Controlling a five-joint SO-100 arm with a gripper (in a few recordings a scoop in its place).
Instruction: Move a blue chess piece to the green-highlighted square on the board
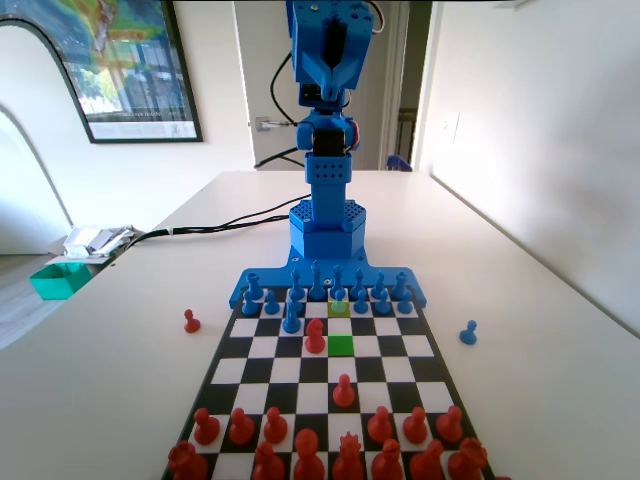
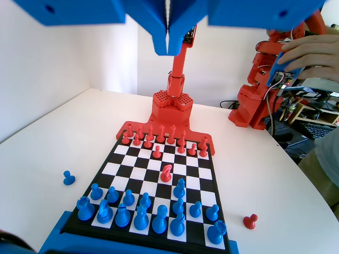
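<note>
Front red pieces [image 1: 330, 462] cut off.

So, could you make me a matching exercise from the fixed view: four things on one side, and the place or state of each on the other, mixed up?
Things:
1. green square
2. loose blue pawn
3. loose red pawn
4. fingers

Places or states:
A. on the table, right of the board
B. on the table, left of the board
C. shut, holding nothing, high above the board
D. empty, with a red piece on the square to its left

Pairs: 1-D, 2-A, 3-B, 4-C
</note>
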